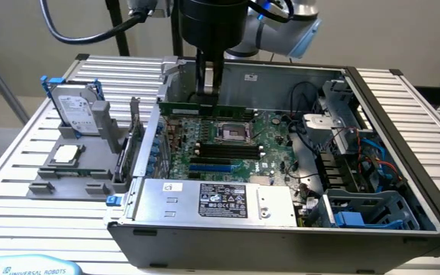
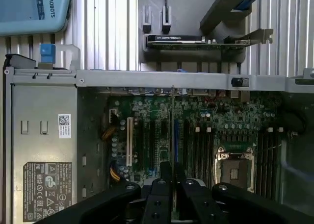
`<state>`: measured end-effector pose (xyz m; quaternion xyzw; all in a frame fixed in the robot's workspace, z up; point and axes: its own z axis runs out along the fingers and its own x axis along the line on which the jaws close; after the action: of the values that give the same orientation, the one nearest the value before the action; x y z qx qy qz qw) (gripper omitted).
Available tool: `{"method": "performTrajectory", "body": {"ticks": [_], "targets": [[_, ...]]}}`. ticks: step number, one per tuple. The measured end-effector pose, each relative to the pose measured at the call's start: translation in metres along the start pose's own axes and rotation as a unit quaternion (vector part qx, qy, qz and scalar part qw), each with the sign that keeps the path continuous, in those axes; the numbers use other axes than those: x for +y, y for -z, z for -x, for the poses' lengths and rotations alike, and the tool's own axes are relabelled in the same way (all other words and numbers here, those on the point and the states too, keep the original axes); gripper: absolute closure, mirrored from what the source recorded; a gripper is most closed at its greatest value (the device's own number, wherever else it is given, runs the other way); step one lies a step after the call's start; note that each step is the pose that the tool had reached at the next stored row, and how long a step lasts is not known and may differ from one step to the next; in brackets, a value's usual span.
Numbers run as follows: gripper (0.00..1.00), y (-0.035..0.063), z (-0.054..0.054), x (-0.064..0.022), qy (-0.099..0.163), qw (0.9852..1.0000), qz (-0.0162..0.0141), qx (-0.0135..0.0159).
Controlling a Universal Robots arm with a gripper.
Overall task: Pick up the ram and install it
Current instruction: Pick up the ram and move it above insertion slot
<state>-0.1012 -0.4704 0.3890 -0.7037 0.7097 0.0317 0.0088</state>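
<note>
1. Plainly, from where I stand: one ram, one gripper, one open computer case, and outside it one hard drive and one processor chip.
2. The gripper is clamped on the ram near its middle. The stick hangs level above the motherboard, by the case's far wall.
3. It is a long, thin green strip with dark chips.

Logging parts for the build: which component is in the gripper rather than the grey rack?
The ram, the long green stick clamped in the gripper over the open case; the hard drive and processor sit in the grey rack.
</note>
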Motion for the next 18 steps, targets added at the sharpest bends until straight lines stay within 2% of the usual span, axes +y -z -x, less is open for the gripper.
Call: {"method": "performTrajectory", "body": {"ticks": [4, 8, 13, 18], "targets": [[0.87, -0.0029, 0.007, -0.0164, 0.0, 1.0, 0.0009, -0.0001], [0.87, -0.0096, 0.018, -0.0276, 0.0, 1.0, 0.0009, -0.0001], [0.87, -0.0195, 0.036, -0.0375, 0.0, 1.0, 0.0009, -0.0001], [0.87, -0.0294, 0.056, -0.0427, 0.0, 1.0, 0.0009, -0.0001]]}}
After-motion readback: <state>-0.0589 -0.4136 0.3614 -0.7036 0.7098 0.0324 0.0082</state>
